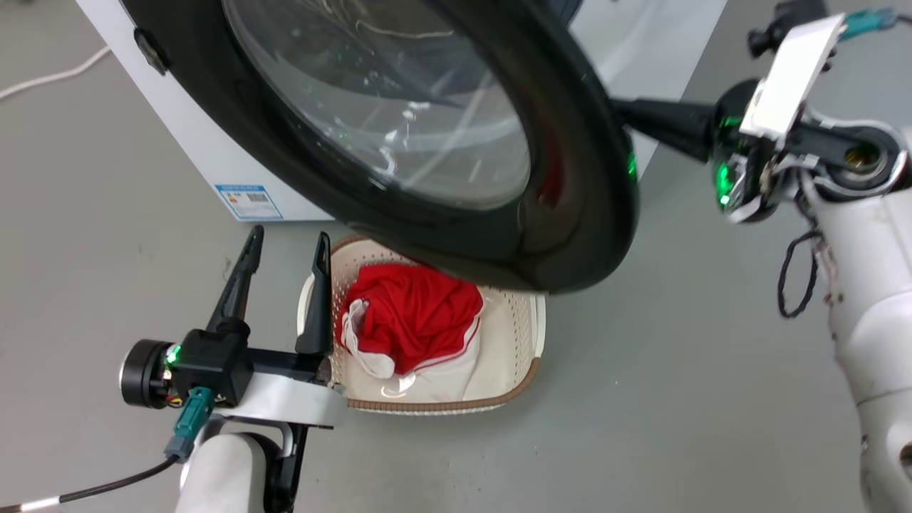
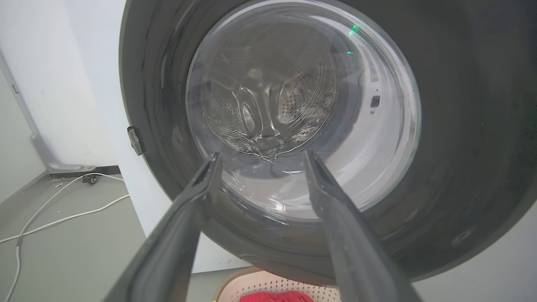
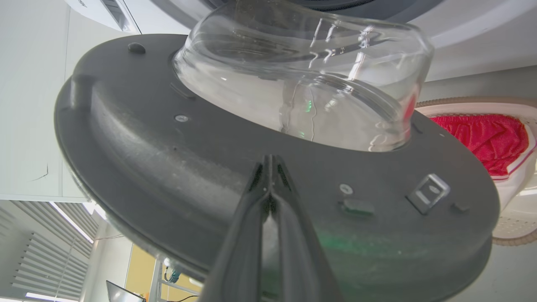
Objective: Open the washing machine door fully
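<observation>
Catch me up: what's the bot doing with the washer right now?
The right end effector, fingers shut together, sits against the inner face of the washing machine door, apparently pushing it outward. The door is only partly open, swung out from the washing machine and hanging over a cream basket holding a red garment. The left end effector is open and holds nothing, pointed at the door's outer side.

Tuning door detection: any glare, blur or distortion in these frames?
Head view: washing machine door rim close and soft, reflections streak its glass. Left wrist view: drum looks warped through the glass bowl; left tool fingers soft. Right wrist view: glare streaks on the bowl, green glow on the door's inner face.
</observation>
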`<state>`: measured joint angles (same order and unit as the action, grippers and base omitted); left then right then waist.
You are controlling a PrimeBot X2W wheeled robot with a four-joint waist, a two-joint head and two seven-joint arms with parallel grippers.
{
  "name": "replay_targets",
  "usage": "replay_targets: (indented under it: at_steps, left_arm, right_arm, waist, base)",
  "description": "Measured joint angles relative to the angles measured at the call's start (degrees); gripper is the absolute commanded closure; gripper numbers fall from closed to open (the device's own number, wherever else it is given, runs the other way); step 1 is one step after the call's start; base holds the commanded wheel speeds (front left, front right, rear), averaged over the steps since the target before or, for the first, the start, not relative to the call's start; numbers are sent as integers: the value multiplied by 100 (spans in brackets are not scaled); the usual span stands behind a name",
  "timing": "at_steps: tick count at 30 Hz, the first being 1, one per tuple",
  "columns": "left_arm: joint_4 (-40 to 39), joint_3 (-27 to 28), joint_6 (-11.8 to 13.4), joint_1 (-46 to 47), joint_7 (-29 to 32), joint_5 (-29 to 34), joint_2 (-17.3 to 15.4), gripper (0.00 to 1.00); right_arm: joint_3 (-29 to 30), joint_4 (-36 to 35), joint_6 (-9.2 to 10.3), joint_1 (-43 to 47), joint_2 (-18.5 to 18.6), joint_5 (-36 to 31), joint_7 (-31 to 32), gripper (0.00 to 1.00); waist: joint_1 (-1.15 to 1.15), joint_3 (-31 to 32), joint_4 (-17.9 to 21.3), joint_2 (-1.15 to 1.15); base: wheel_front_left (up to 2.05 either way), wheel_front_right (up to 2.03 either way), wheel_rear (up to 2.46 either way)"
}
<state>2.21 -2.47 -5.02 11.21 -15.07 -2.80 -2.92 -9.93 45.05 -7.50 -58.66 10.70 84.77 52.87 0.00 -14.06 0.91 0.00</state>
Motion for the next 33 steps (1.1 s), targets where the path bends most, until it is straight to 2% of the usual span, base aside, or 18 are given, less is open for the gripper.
replay_targets:
  at_steps: [13,24,30,33]
  left_arm:
    - [120,-114,5,-380,0,-34,1,0]
    - [170,-326,51,-622,0,-109,1,0]
    - [185,-390,56,-660,0,-143,1,0]
    - [181,-393,70,-676,0,-144,1,0]
  right_arm:
    - [-223,-549,1,1122,-411,134,319,100]
    - [-527,-1115,1,1845,-659,294,511,100]
    - [-655,-1323,1,2089,-716,352,445,100]
    - [-659,-1500,1,2172,-733,348,213,100]
  waist:
    - [0,668,-91,0]
    - [-1,980,-249,0]
    - [-1,1053,-242,0]
    - [0,1042,-224,0]
  base:
    - [0,0,0]
    - [0,0,0]
    - [0,0,0]
    - [0,0,0]
